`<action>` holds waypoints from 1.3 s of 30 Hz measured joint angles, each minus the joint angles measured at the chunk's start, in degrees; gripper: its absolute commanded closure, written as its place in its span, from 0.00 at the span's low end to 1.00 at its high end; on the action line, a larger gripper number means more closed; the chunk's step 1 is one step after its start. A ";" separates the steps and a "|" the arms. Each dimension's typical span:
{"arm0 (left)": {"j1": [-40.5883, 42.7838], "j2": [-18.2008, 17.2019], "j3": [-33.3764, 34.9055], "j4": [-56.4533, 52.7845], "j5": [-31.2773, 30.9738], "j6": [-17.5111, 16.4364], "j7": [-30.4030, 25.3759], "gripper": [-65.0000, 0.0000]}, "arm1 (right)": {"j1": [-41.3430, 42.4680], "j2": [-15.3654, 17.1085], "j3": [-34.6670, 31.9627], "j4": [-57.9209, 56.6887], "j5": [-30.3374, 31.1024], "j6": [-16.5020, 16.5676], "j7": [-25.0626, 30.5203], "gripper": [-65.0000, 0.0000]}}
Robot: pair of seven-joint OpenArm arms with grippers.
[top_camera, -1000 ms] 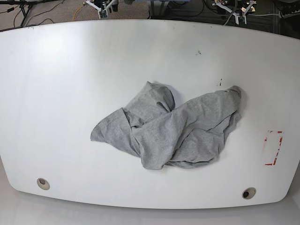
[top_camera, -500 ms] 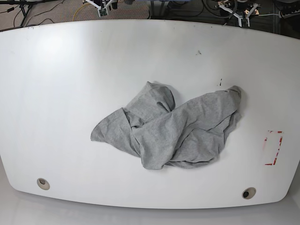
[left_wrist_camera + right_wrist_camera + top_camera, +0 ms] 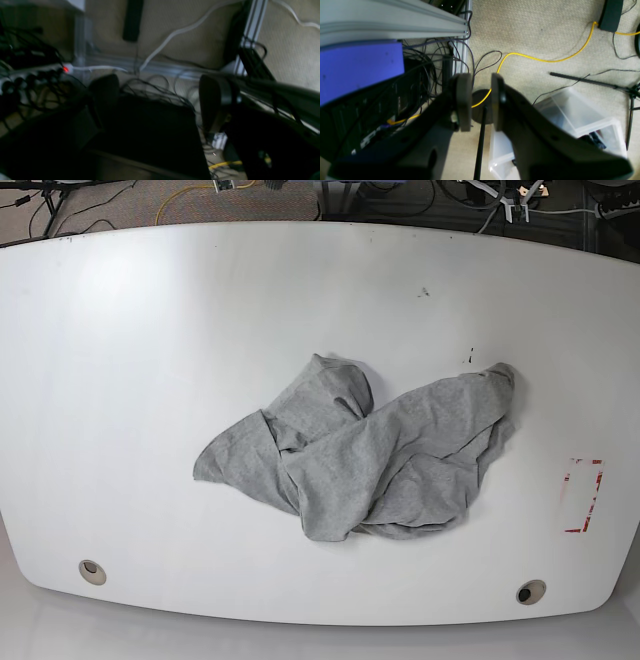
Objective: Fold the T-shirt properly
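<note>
Looking at the base view, I have the soft heather-grey cotton T-shirt (image 3: 365,458) lying in a crumpled heap a little right of centre on the smooth white oval table (image 3: 140,380), with neither arm over it. The left gripper (image 3: 160,105) hangs off the table above a dim tangle of black cables (image 3: 37,82) on the floor, its two dark rounded fingers (image 3: 212,100) standing well apart with nothing between them. The right gripper (image 3: 481,100) is also beyond the table edge, over beige carpet (image 3: 532,30) and a thin yellow cable (image 3: 545,60); its jaws are nearly together, a narrow gap left, and hold nothing.

My worry is the cloth itself: it is limp, creased and piled in overlapping layers, so I judge a pinch on the heap could catch two layers at once and drag the bundle instead of spreading it. I cannot tell which lobe is sleeve, hem or collar, and a wrong guess would twist it further. The glossy tabletop likely lets fabric slide. Bringing the arms in, snagging those loose floor cables is another risk.
</note>
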State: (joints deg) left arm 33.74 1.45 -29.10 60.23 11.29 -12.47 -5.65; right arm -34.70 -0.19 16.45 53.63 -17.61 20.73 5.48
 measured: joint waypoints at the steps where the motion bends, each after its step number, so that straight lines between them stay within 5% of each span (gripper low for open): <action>1: 0.07 0.09 0.00 -0.11 0.00 -0.02 0.02 0.29 | 0.15 0.00 0.00 0.00 0.00 0.02 0.28 0.80; 29: 5.22 0.46 0.28 5.75 -0.22 -0.11 -0.24 0.29 | -4.46 -0.39 0.09 7.10 -0.04 0.04 0.24 0.80; 35: 7.65 1.36 0.02 9.49 -0.22 -5.16 -0.37 0.29 | -7.80 -1.77 0.09 10.27 0.00 0.22 -0.07 0.80; 39: 10.21 2.03 0.13 12.57 -0.26 -5.60 -0.37 0.29 | -10.75 -2.25 0.04 13.97 0.04 0.24 0.02 0.80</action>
State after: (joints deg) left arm 43.94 3.49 -28.97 72.79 11.03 -18.06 -6.02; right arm -45.45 -2.44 16.49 67.59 -17.56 20.97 5.50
